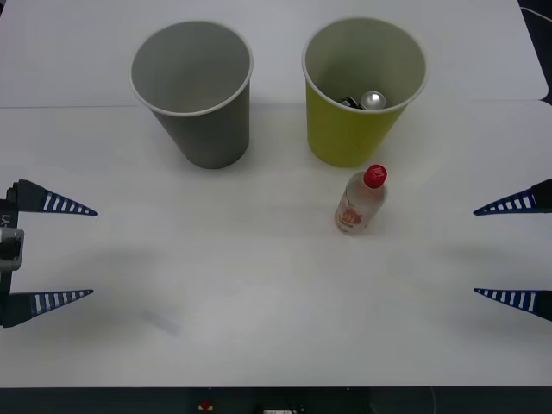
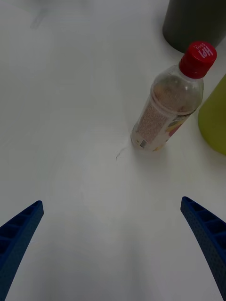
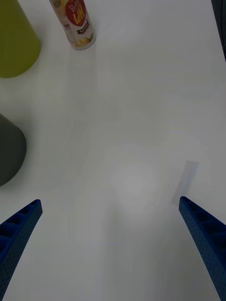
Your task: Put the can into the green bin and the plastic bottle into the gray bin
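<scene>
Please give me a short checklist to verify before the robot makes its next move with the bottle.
1. The can is already inside the green bin: ok.
2. The plastic bottle stands upright on the table, in front of the green bin and not yet binned: ok.
3. The right gripper has its jaws open, at the table's right edge, apart from the bottle: ok.
4. The left gripper has its jaws open, parked at the left edge: ok.
5. The gray bin is upright with its mouth free: ok.
6. Whether the bottle touches the green bin: it does not.
</scene>
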